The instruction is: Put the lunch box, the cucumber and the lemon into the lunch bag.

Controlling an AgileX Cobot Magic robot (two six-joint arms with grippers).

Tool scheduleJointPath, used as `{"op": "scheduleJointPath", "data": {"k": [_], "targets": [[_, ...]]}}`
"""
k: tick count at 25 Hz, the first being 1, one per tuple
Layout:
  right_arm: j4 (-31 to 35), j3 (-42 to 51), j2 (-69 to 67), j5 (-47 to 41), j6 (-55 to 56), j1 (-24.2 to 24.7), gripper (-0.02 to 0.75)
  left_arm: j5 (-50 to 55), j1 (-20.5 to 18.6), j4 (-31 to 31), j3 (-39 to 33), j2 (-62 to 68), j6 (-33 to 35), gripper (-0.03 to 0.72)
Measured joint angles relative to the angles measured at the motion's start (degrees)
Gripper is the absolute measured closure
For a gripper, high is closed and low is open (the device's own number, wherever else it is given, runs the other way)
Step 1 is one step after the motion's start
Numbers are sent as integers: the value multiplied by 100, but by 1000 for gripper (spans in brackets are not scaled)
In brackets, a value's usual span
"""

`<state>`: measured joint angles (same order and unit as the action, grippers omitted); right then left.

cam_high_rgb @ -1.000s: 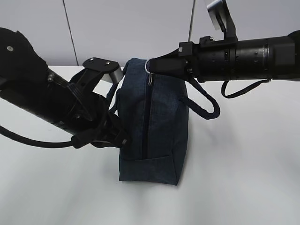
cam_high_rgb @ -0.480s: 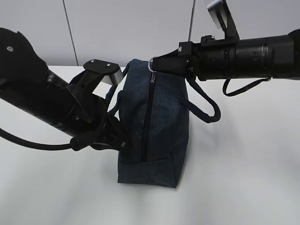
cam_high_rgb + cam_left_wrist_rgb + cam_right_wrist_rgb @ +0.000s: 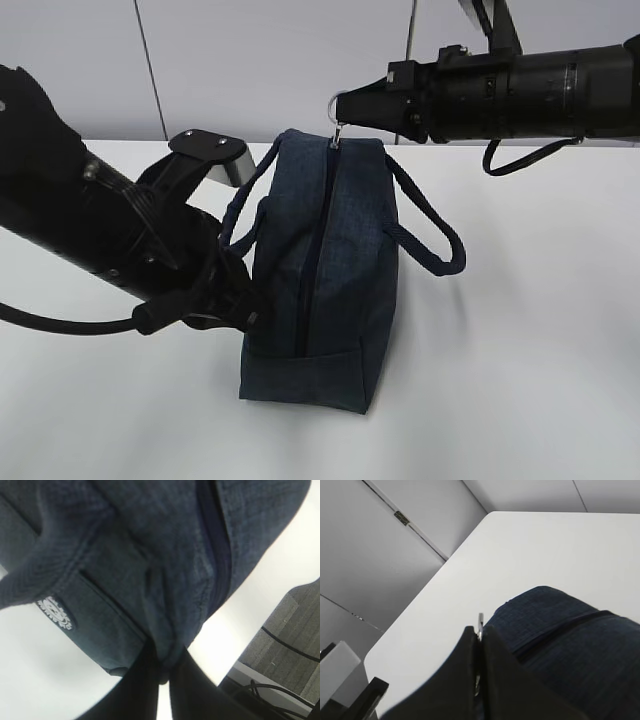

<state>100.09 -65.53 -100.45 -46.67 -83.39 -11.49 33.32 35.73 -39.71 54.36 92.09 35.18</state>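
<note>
White surface (image 3: 520, 330) and pale wall panels frame the scene. On it stands the navy lunch bag (image 3: 320, 270), zipper facing the camera. Left tool (image 3: 162, 672) is pressed together, pinching a fold of fabric low on the bag's side, near its round white logo (image 3: 56, 613). Right tool (image 3: 345, 112), above the bag's top end, is clamped on the metal ring pull (image 3: 337, 103).

White table (image 3: 540, 330), grey panelled wall (image 3: 280, 60) behind, dark cables (image 3: 280, 645) at the edge
</note>
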Motion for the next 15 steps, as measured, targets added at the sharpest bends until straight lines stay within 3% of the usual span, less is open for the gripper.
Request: {"op": "scheduleJointPath", "data": {"k": [15], "targets": [[-114, -12, 0, 495, -81, 8, 738, 106, 0, -85, -597, -541, 13, 693]]}}
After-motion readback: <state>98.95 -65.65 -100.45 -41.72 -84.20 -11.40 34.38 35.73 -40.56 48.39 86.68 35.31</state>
